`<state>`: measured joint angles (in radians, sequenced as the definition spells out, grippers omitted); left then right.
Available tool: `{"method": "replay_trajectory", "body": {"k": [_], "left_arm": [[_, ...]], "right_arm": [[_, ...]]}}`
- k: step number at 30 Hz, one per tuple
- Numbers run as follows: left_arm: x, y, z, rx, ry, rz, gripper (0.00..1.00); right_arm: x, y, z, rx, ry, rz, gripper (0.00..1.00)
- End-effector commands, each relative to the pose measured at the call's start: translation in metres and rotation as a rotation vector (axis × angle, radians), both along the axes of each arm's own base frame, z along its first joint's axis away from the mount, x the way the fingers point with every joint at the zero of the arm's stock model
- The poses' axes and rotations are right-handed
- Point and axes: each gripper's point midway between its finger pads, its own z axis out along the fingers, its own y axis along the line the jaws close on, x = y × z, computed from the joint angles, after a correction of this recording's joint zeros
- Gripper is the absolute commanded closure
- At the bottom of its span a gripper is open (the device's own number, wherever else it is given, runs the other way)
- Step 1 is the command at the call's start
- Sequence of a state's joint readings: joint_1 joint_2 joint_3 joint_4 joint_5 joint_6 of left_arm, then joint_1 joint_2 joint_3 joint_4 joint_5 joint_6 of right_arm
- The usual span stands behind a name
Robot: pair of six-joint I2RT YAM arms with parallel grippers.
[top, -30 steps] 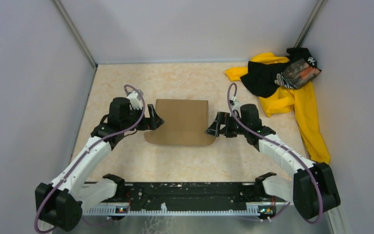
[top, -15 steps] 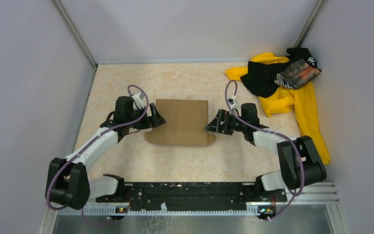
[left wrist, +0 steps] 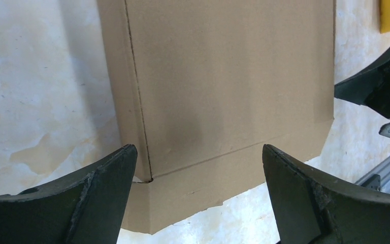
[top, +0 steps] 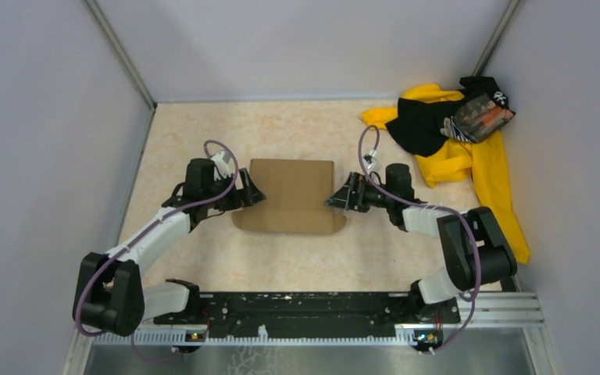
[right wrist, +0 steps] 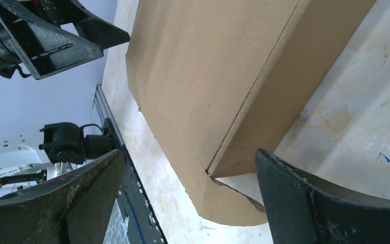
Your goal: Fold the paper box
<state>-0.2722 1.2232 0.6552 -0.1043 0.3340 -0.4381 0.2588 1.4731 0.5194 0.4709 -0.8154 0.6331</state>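
Beige marbled table (top: 203, 258), grey walls (top: 47, 117), yellow-black cloth pile (top: 476, 156) in the far right corner. Paper box (top: 291, 195) lies mid-table between left gripper (top: 251, 194) and right gripper (top: 336, 200), both jaws spread wide and holding nothing. Box unmoved since earlier; right elbow has tucked inward.

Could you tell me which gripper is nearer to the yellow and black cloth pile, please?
Right. The right gripper sits at the right edge of the paper box, the side where the cloth pile lies; the left gripper sits at its left edge, farther off.
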Motion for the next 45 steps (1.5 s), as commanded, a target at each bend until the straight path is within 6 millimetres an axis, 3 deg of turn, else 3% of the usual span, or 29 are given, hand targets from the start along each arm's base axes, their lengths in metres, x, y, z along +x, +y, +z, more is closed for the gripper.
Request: {"method": "replay_trajectory", "body": {"k": [1,4,12,31,38,45], "left_arm": [[0.003,0.011,0.003,0.029,-0.013,0.062,0.01],[0.003,0.013,0.010,0.022,-0.055,0.068,0.01],[0.000,0.011,-0.011,0.025,0.019,0.067,0.01],[-0.006,0.004,-0.034,-0.008,0.062,0.051,0.01],[-0.003,0.000,-0.025,-0.034,0.029,0.035,0.01],[-0.004,-0.009,-0.002,-0.081,-0.009,0.008,0.01]], "right_arm": [[0.012,0.004,0.014,0.024,-0.076,0.023,0.01],[0.013,0.004,0.013,0.017,-0.074,0.021,0.01],[0.017,0.004,0.008,0.010,-0.068,0.018,0.01],[0.028,0.013,0.001,0.029,-0.063,0.055,0.01],[0.027,0.023,0.002,0.040,-0.066,0.086,0.01],[0.019,0.032,0.008,0.065,-0.071,0.122,0.01]]}}
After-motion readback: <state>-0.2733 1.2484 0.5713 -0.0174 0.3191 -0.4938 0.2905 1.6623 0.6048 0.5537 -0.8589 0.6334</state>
